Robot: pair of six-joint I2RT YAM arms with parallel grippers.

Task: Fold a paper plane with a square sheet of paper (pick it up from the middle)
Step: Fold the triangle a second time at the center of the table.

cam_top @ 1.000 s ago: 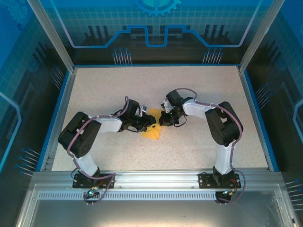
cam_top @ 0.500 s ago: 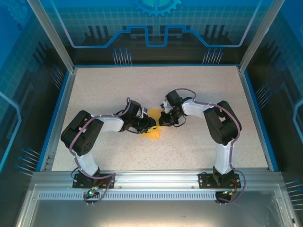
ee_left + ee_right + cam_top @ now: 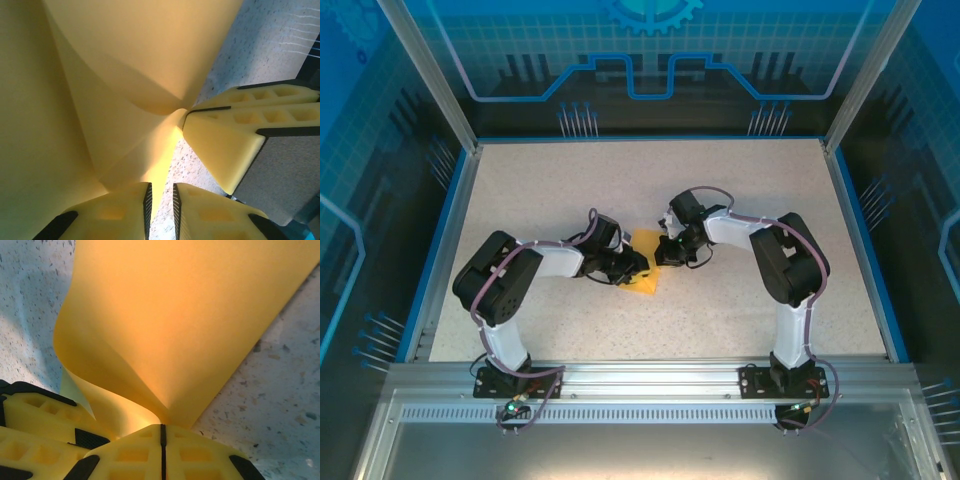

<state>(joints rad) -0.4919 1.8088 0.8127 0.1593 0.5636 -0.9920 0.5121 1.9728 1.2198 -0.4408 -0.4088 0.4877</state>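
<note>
Paper [image 3: 644, 284] pinched in right jaws, edge between left jaws.

Left hand [image 3: 161, 192], right hand [image 3: 161, 430], only the right clamped

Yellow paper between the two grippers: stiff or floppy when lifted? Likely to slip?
Probably floppy: the paper curls into a soft bend where the right gripper pinches it, so free corners should droop. It looks thin, so it is likely very light, and that small pinch should hold it. It could crease or tear if pulled hard against the pinch.
</note>
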